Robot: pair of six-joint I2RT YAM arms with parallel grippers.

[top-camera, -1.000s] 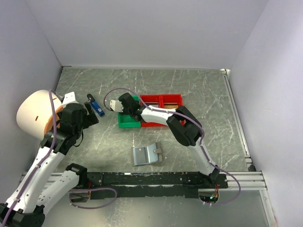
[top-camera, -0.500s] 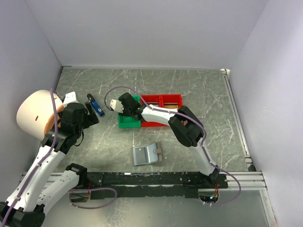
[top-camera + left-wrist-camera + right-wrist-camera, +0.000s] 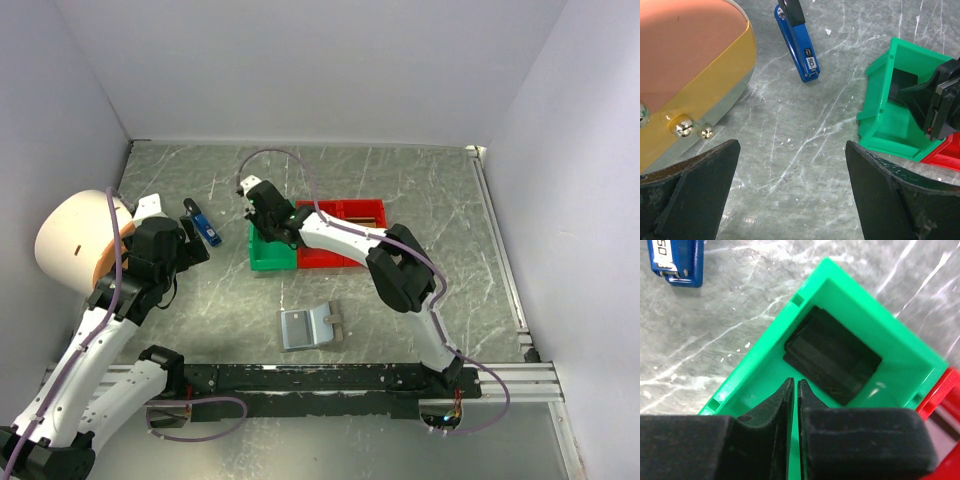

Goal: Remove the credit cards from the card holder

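The grey card holder (image 3: 310, 326) lies open on the table near the front, both pale panels up, with no gripper near it. My right gripper (image 3: 268, 222) hangs over the green tray (image 3: 262, 260) with its jaws shut and nothing between them, as the right wrist view (image 3: 794, 382) shows. A flat stack of black cards (image 3: 832, 356) lies in the green tray (image 3: 765, 370), just beyond the fingertips. My left gripper (image 3: 190, 250) is open and empty above bare table (image 3: 792, 147), left of the green tray (image 3: 890, 125).
Two red trays (image 3: 340, 212) adjoin the green one on its right. A small blue-and-black gadget (image 3: 205, 228) lies left of the trays and also shows in the left wrist view (image 3: 800, 45). A large round white and copper object (image 3: 70, 240) sits at the left wall.
My right gripper has risen a little and turned, and still hangs over the green tray. The left arm and card holder have not moved.
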